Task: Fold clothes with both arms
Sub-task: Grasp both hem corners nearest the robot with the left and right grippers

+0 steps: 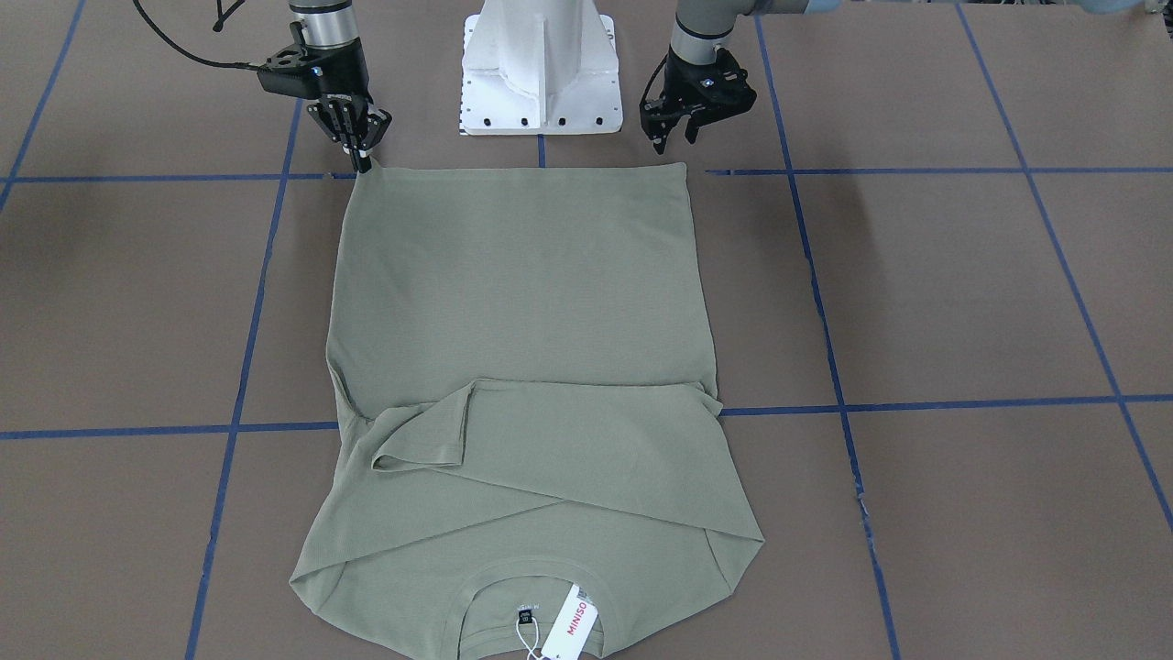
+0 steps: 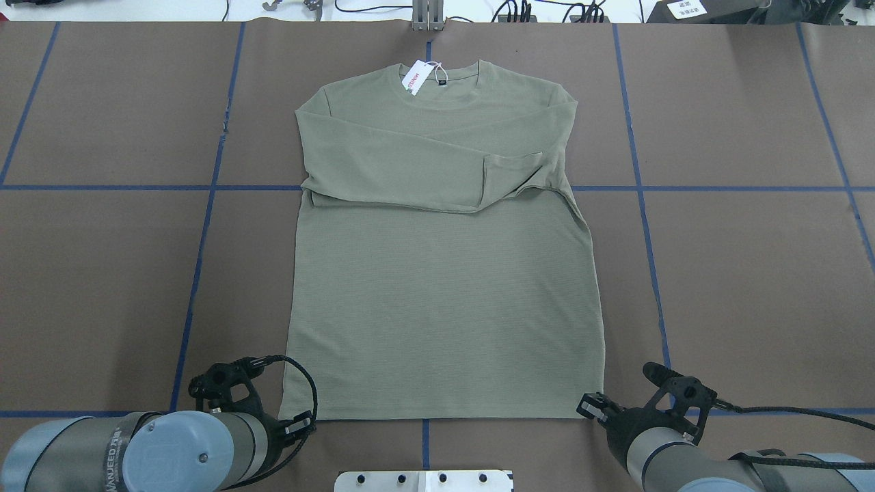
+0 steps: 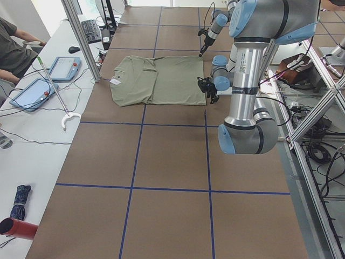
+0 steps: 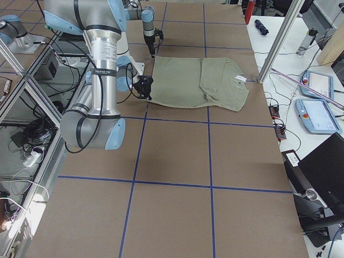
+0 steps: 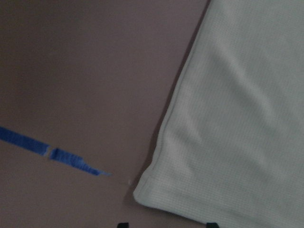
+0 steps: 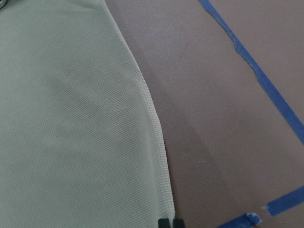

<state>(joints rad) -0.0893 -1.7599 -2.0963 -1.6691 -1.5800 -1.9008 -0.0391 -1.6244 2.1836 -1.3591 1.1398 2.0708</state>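
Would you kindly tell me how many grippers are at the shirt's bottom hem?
2. The left gripper hangs open just beside one hem corner of the shirt; the right gripper is pinched shut on the other corner.

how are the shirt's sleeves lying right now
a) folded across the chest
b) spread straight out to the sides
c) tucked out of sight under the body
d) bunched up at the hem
a: both sleeves lie folded across the chest of the shirt, just below the collar, with one cuff showing on top.
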